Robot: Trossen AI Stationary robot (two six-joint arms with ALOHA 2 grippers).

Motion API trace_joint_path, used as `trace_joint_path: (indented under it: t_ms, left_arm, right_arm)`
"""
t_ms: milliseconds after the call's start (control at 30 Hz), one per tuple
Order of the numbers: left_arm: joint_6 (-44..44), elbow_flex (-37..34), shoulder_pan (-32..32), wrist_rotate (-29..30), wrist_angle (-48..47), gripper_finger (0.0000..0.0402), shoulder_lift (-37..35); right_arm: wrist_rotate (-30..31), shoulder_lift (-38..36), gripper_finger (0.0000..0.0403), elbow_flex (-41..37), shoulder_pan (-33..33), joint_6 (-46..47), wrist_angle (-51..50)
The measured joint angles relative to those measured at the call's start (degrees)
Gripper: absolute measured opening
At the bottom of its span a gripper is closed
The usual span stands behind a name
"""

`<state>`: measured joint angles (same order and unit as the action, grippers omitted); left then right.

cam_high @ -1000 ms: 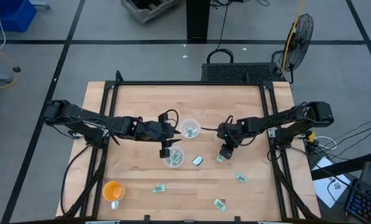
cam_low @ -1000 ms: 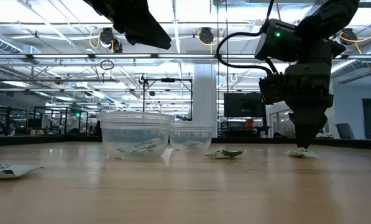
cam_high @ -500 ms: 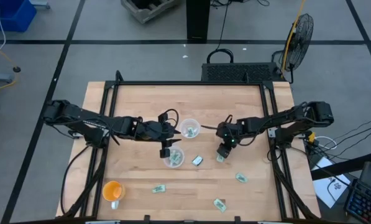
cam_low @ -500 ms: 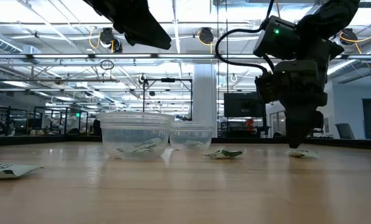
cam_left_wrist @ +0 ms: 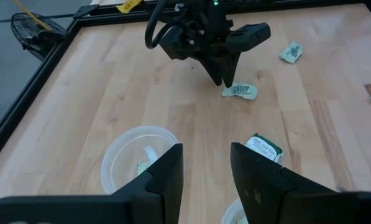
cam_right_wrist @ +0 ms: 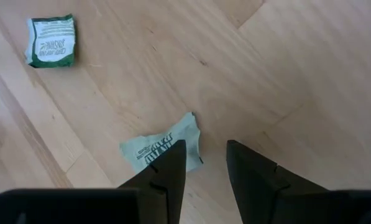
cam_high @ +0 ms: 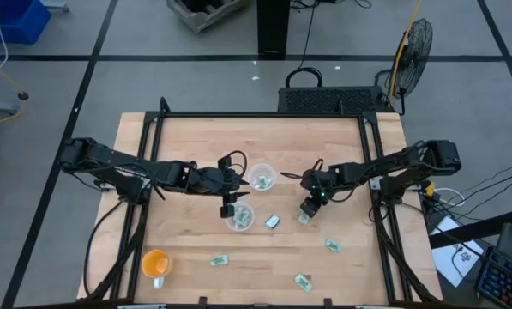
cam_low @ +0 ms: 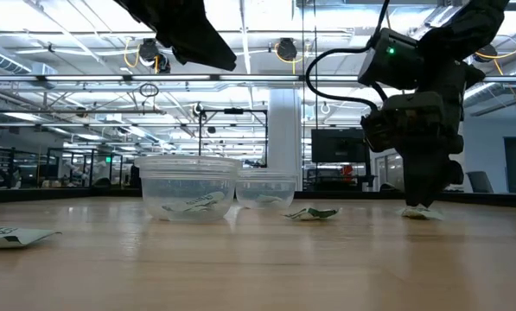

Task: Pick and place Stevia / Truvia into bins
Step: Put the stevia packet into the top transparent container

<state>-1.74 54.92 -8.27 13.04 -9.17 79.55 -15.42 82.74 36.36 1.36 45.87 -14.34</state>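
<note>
Near the middle of the worktop we find the right gripper pointed steeply down at a crumpled Stevia packet, its jaws a little apart with the tips just at the packet's edge and nothing pinched yet — a pose that, we judge, suits a flat paper lying on wood. The arm reaches in low from the right edge, wrist bent downward. The left gripper hangs above the nearer clear cup, jaws spread and empty, likely there because packets already lie in that cup and in the farther cup. Other packets stay scattered — one just beside the nearer cup, others toward the front edge.
</note>
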Motion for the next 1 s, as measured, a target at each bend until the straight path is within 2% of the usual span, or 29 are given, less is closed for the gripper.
trace_joint_path:
  t_ms: [267, 500, 600, 1000]
  left_arm:
    - [0.00, 0.00, 0.00, -0.01, -0.10, 0.0141, 0.00]
    - [0.00, 0.00, 0.00, 0.00, -0.10, 0.0141, 0.00]
    - [0.02, 0.00, 0.00, -0.01, -0.10, 0.0141, 0.00]
    - [0.02, 0.00, 0.00, 0.02, -0.20, 0.0141, 0.00]
  right_arm:
    - [0.08, 0.02, 0.0100, 0.00, -0.01, -0.02, -0.45]
    - [0.23, 0.13, 0.0038, 0.00, 0.01, -0.04, -0.89]
    - [-1.76, 0.13, 0.0008, -0.02, 0.01, -0.78, -0.88]
    - [-2.91, 0.13, 0.0001, -0.02, 0.08, -5.96, -0.48]
